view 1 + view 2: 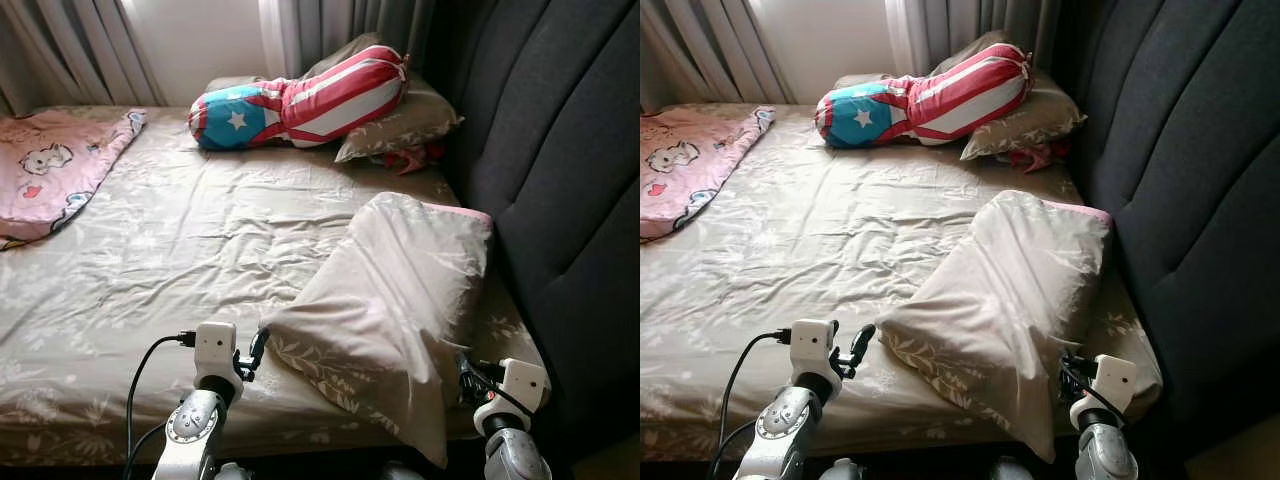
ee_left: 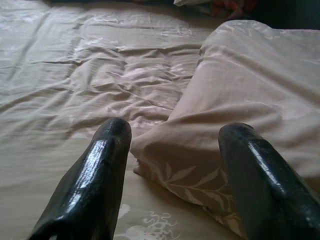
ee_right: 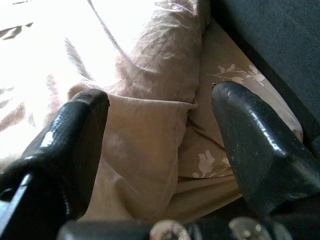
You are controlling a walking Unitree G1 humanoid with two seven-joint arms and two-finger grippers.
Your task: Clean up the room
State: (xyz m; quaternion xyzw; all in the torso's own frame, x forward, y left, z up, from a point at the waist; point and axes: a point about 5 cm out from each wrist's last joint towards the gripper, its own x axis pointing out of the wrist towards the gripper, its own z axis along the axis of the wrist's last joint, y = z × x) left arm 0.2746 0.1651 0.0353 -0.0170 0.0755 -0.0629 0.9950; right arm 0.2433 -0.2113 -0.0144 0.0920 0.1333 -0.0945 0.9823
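L hand (image 1: 258, 350): at near edge of bed, fingers spread wide, nothing held. Tips sit just beside near-left corner of beige pillow; wrist view shows that corner between the two fingers (image 2: 97, 170), no clear contact.
R hand (image 1: 466, 375): raised at near-right corner of bed, close to headboard. Fingers (image 3: 250, 145) wide apart, nothing gripped; pillow's lower edge lies between them in wrist view.
Beige pillow (image 1: 395, 290): task item. Lies slantwise on right side of bed, far end w/ pink trim touching headboard, near end hanging toward bed edge between the two hands. Leaf print on underside.
Bed (image 1: 170, 250): beige sheet w/ pale leaf pattern, heavily wrinkled, sunlit mid-section.
Headboard (image 1: 560, 170): dark grey, padded, vertical channels, along robot's right.
Striped bolster (image 1: 300, 100): red/white stripes, blue end w/ white star; far end of bed, leaning on a second pillow.
Second pillow (image 1: 400, 125): beige, far-right corner, against headboard.
Red item (image 1: 410, 158): small, tucked under second pillow; can't tell what.
Pink blanket (image 1: 55, 165): cartoon print, far-left of bed, rumpled.
Curtains (image 1: 70, 50): grey, behind bed.
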